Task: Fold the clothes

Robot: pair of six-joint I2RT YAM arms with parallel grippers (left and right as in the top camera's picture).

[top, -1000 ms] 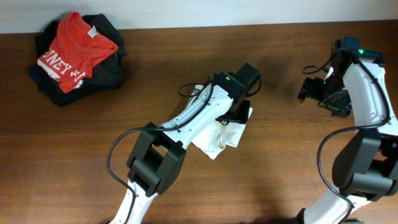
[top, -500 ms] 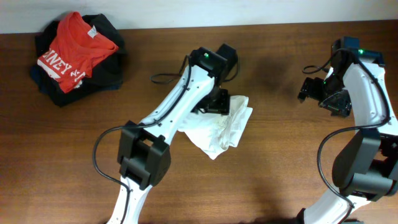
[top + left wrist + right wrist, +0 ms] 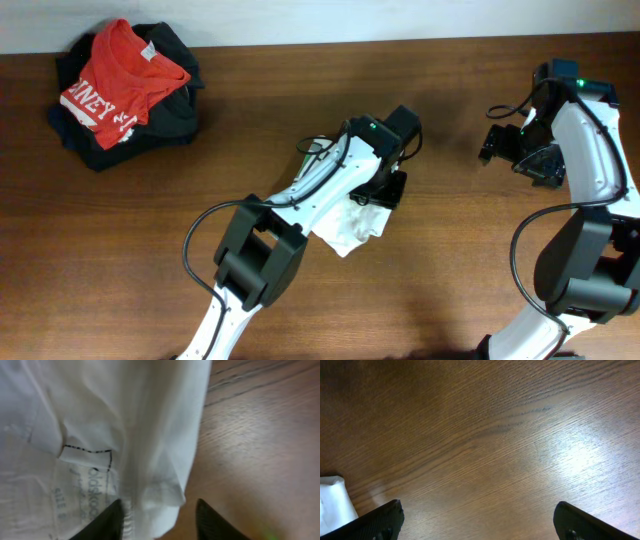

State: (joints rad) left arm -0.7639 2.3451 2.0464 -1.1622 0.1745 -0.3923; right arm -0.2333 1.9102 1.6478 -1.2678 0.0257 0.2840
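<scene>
Dark brown wooden table (image 3: 450,280) fills nearly everything from above, with a thin strip of pale wall (image 3: 300,20) along the far edge. Roughly in the middle of it lies a crumpled white cotton T-shirt (image 3: 350,228), bunched into a small rumpled heap rather than spread flat. The left arm reaches across it from the near side, and the left gripper (image 3: 385,188) sits low over the heap's far right edge, hiding part of the fabric.

From that arm's own camera the left gripper (image 3: 159,510) has its two black fingers (image 3: 112,520) partly apart. A folded edge of the shirt runs down between them, lying against one finger, while bare wood shows beside the other, so the jaws are not pinched on the cloth. Faint grey lettering and a thin dashed black line (image 3: 85,452) show through the fabric nearby.

Over at the right end of the table, well apart from the shirt, the right gripper (image 3: 515,150) hangs above bare wood. Its wrist view shows the right gripper (image 3: 477,515) spread wide with nothing between the fingers; a small bit of white cloth peeks in at the lower left edge.

At the far left corner, a red T-shirt with white lettering (image 3: 120,85) lies on top of a heap of dark garments (image 3: 170,115).
</scene>
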